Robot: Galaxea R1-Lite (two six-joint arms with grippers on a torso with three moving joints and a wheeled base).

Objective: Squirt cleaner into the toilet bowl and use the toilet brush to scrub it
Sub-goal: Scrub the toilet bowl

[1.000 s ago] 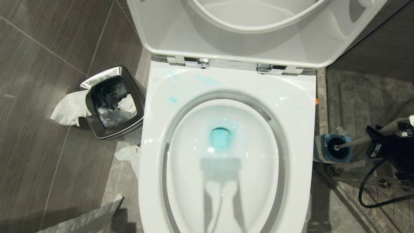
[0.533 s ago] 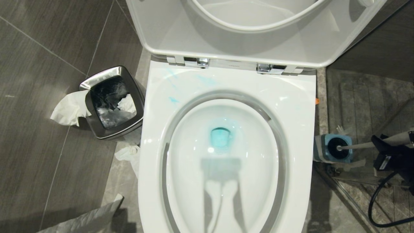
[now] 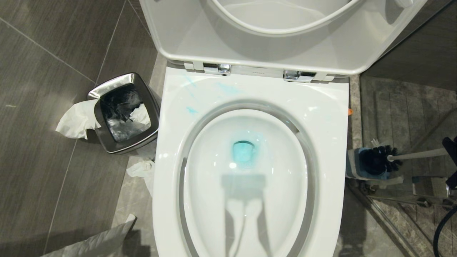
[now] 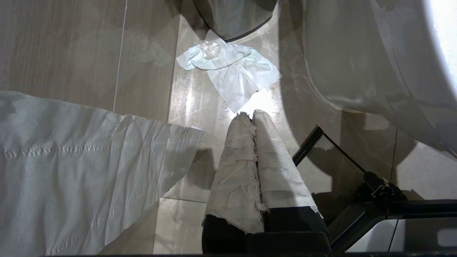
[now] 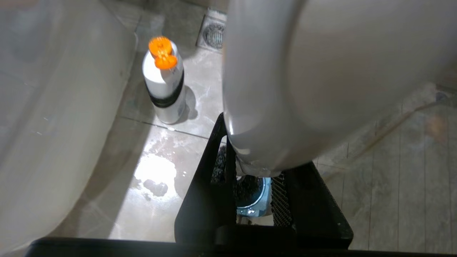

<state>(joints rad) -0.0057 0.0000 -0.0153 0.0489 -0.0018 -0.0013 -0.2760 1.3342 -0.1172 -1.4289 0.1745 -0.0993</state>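
The white toilet bowl [image 3: 171, 142] fills the head view, lid up, with blue-tinted water [image 3: 244, 150] at its bottom and faint blue smears on the rim. To its right, the toilet brush [image 3: 417, 154] lies nearly level, its black bristle head [image 3: 380, 160] just above the blue holder [image 3: 355, 165]. My right gripper [image 5: 260, 157] is shut on the brush's white handle and barely shows at the head view's right edge [image 3: 450, 148]. The cleaner [image 5: 164, 82], white with an orange cap, stands on the floor beside the toilet's base. My left gripper [image 4: 252, 115], its fingers wrapped in paper, hangs shut and empty near the floor.
A steel bin [image 3: 123, 112] with tissue hanging over its edge stands left of the toilet. Crumpled tissue [image 3: 142, 169] lies on the floor by the bowl, and a paper sheet [image 4: 71, 164] spreads out near the left gripper. A floor drain [image 5: 214, 34] sits behind the cleaner, near a wet patch [image 5: 157, 175].
The brush head has come up out of the holder, so its black bristles now show. The right gripper has drawn back toward the right edge of the head view with the handle.
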